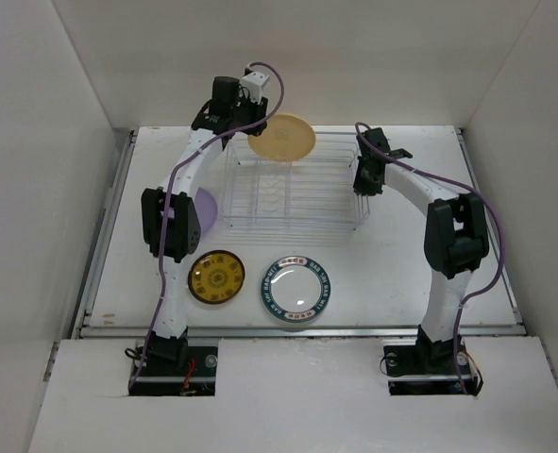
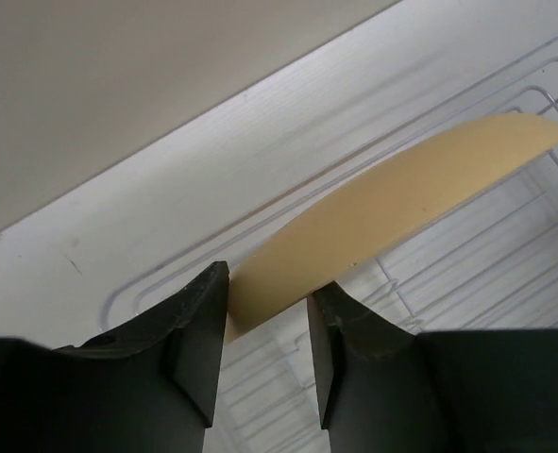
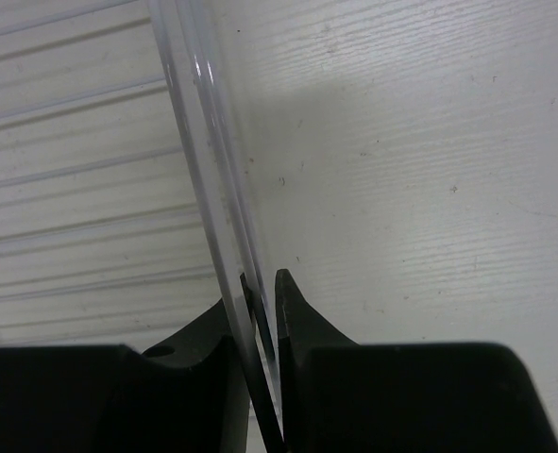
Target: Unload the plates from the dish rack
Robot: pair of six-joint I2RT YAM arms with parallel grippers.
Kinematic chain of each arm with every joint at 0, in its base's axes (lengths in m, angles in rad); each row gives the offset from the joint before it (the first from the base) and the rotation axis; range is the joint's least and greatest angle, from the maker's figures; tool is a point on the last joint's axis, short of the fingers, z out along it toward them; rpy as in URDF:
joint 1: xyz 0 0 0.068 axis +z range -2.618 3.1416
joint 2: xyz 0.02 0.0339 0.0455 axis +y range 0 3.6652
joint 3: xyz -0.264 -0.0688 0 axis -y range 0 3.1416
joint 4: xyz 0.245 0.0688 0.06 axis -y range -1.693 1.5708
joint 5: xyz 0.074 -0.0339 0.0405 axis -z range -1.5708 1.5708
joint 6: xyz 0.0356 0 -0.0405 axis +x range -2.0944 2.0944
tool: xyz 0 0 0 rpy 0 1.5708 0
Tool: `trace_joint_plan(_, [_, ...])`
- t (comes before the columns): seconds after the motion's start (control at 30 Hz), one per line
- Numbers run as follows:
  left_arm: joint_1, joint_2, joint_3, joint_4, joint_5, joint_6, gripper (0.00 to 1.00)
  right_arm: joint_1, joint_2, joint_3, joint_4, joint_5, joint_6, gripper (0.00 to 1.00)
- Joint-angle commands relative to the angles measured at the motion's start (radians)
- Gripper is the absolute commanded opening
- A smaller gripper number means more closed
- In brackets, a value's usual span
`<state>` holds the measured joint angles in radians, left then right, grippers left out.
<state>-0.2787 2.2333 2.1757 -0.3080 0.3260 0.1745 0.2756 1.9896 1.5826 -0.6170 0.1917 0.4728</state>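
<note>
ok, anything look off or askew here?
Nothing spilled or broken. The tan plate hangs tilted, pinched at its rim by the left gripper above the dish rack; the right gripper clamps the rack's right edge.

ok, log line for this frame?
left pincer: shut on yellow plate, above rack far-left corner | right pincer: shut on rack rim | on table: lilac plate, orange plate, teal-rimmed plate

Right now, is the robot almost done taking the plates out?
Nearly. On the table lie a lilac plate, a dark-rimmed orange plate and a white teal-rimmed plate. The left end effector holds the round tan-yellow plate above the silver wire dish rack, whose edge the right end effector pinches. Left: setting it down; the rack looks empty.
</note>
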Motion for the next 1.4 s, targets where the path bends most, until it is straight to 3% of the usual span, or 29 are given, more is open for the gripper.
trace_joint_plan(0.0, [-0.002, -0.098, 0.044, 0.055, 0.051, -0.047, 0.29, 0.005, -0.011, -0.012, 0.028, 0.080, 0.069, 0.00])
trace_joint_plan(0.03, [-0.002, -0.098, 0.044, 0.055, 0.051, -0.047, 0.26, 0.005, -0.011, -0.012, 0.028, 0.080, 0.069, 0.00])
trace_joint_plan(0.17, [-0.002, -0.097, 0.044, 0.057, 0.051, -0.027, 0.00, 0.005, -0.011, -0.012, 0.028, 0.080, 0.069, 0.00])
trace_joint_plan(0.43, [0.009, -0.152, 0.091, 0.023, 0.035, -0.076, 0.00, 0.005, -0.011, -0.021, 0.028, 0.080, 0.050, 0.00])
trace_joint_plan(0.63, [0.101, -0.222, 0.148, -0.224, 0.015, -0.113, 0.00, 0.005, -0.002, -0.021, 0.028, 0.069, 0.050, 0.00])
trace_joint_plan(0.73, [0.211, -0.282, 0.148, -0.391, 0.027, -0.113, 0.00, 0.005, -0.012, -0.021, 0.028, 0.069, 0.050, 0.00])
trace_joint_plan(0.87, [0.370, -0.380, 0.038, -0.554, 0.036, -0.077, 0.00, 0.005, -0.021, -0.021, 0.028, 0.069, 0.050, 0.00])
trace_joint_plan(0.9, [0.425, -0.424, -0.035, -0.580, 0.036, -0.060, 0.00, 0.005, -0.021, -0.021, 0.028, 0.069, 0.050, 0.06])
trace_joint_plan(1.1, [0.573, -0.509, -0.291, -0.764, -0.068, 0.020, 0.00, 0.005, -0.031, 0.011, 0.037, 0.100, 0.050, 0.02])
trace_joint_plan(1.2, [0.648, -0.494, -0.369, -0.773, -0.019, 0.011, 0.00, 0.005, -0.031, 0.037, 0.037, 0.109, 0.050, 0.00])
trace_joint_plan(1.37, [0.648, -0.320, -0.355, -0.893, 0.091, 0.057, 0.00, 0.005, -0.031, 0.057, 0.057, 0.118, 0.003, 0.00])
